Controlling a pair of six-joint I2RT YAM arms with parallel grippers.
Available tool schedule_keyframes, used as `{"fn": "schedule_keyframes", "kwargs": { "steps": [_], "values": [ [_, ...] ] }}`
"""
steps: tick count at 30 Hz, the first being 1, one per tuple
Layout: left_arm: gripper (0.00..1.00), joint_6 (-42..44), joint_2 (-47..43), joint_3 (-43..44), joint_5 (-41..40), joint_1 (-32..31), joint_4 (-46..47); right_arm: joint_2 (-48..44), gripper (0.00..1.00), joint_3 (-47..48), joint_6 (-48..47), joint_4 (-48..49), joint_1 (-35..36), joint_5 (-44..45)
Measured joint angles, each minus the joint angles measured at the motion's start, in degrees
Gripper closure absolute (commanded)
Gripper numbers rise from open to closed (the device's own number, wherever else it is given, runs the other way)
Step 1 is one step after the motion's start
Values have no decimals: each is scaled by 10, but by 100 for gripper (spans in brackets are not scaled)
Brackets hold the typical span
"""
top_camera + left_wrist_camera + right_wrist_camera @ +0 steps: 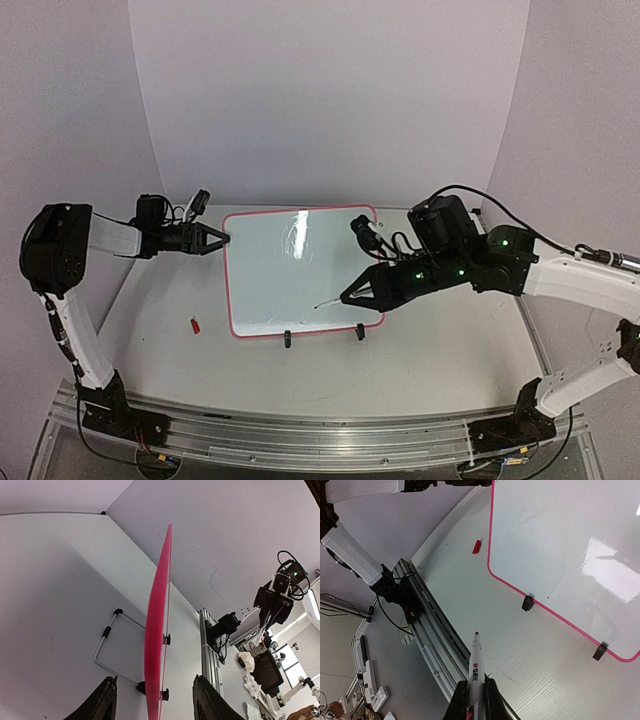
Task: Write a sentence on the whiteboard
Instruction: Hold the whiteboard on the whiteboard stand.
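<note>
The whiteboard (290, 275), glossy white with a thin pink-red frame, stands propped in the middle of the table on two black clip feet (287, 340). My left gripper (221, 240) is at its upper left edge. In the left wrist view the pink edge (158, 615) runs between the two fingers (106, 700), with a gap on each side. My right gripper (352, 296) hovers over the board's lower right part, shut on a white marker (476, 662) with a bare red tip. The board face (560, 545) shows no writing.
A small red marker cap (196, 325) lies on the table left of the board, also seen from the right wrist (477, 547). A wire stand (107, 635) props the board from behind. The aluminium rail (300, 435) runs along the near edge.
</note>
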Motion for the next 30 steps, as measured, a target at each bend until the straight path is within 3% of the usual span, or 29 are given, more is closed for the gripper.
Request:
{"fn": "schedule_keyframes", "kwargs": {
  "steps": [16,30],
  "values": [
    [99,47,23,26,31,-16,-13,14,100,5,1,5,0,0],
    [100,156,14,44,39,-26,-131,40,100,22,-10,11,0,17]
  ]
}}
